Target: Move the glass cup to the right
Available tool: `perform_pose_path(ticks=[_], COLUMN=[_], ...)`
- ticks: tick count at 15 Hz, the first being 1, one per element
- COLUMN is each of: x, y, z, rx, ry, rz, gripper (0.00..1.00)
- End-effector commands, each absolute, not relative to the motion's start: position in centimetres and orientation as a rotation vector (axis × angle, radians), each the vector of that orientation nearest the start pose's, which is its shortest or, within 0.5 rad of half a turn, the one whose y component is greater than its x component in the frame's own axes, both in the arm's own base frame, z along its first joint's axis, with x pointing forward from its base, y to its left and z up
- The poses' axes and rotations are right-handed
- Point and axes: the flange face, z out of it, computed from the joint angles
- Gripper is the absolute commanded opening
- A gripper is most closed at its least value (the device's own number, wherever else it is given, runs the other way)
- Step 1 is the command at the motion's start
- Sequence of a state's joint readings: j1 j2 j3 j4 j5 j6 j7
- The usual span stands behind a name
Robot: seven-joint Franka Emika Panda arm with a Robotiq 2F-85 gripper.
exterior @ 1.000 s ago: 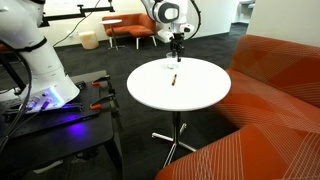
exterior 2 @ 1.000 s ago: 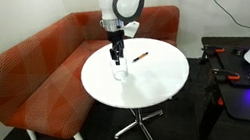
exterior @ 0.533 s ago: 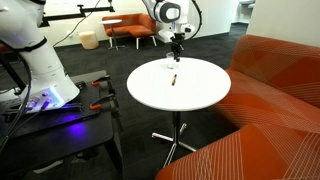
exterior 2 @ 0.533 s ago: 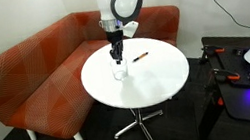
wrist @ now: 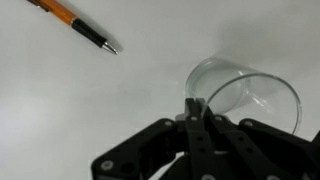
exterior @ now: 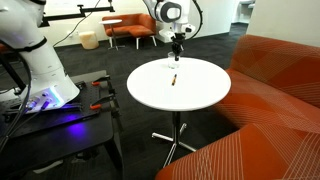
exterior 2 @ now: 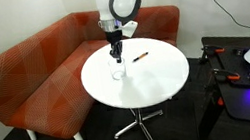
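Note:
The glass cup (wrist: 252, 92) is small and clear and stands on the white round table (wrist: 70, 110), at the lower right of the wrist view. My gripper (wrist: 196, 108) comes down on its near rim, and the two fingers are shut together with the thin glass wall pinched between them. In an exterior view the cup (exterior 2: 118, 72) sits near the table's sofa-side edge, directly under the gripper (exterior 2: 116, 58). In an exterior view the gripper (exterior: 177, 52) hangs over the far edge of the table (exterior: 200, 95); the cup can be seen there.
An orange and black pen (wrist: 78, 24) lies on the table beyond the cup, also visible as the pen (exterior 2: 140, 55) and the pen (exterior: 173, 78). An orange sofa (exterior 2: 35, 74) wraps round the table. A black cart with red tools (exterior 2: 243, 77) stands nearby.
The jaws have closed onto the cup's rim. The arm and the cup have stayed in place.

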State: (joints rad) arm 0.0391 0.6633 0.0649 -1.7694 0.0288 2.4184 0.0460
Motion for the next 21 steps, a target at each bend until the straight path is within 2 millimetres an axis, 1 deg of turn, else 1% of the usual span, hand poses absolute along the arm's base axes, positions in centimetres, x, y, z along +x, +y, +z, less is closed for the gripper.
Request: perform_pose_path(ticks=[1,4,7,14,18,21], x=[66.2,66.2,65.9,65.5,65.3,64.9], y=[6.7,6.4,5.6,2.4,0.3,-1.5], z=[19.0,19.4,20.0,21.0,21.7,21.8], rx=[-3.073,-3.074,-3.079,-3.094,-3.091,-3.078], ry=[-0.009,0.005,0.032,0.121,0.183,0.244], rz=[0.069,0.079,0.072,0.039,0.010,-0.001], gripper=[0.01,0.01,0.01,0.01,0.01,0.01])
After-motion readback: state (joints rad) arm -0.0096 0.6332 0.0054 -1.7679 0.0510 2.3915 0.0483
